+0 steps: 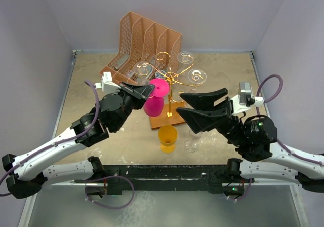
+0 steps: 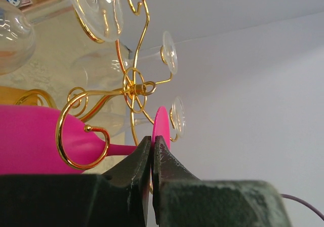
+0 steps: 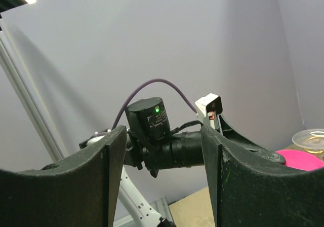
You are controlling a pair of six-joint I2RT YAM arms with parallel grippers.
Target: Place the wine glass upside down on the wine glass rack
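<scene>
The pink wine glass (image 1: 153,105) hangs upside down, its foot (image 1: 161,87) on top and its bowl below. My left gripper (image 1: 149,89) is shut on the rim of that foot. In the left wrist view the jaws (image 2: 152,145) pinch the thin pink foot (image 2: 162,124), and a gold curl (image 2: 81,141) of the wine glass rack (image 1: 169,77) overlaps the bowl (image 2: 30,136) near the stem. I cannot tell whether the stem sits inside the curl. My right gripper (image 1: 179,104) hovers open just right of the rack's wooden base (image 1: 167,116), holding nothing (image 3: 162,130).
Clear glasses (image 1: 196,76) hang upside down on other rack arms. A peach file organizer (image 1: 147,44) stands behind the rack. An orange cup (image 1: 167,138) and a clear glass (image 1: 192,144) stand on the table in front of the base.
</scene>
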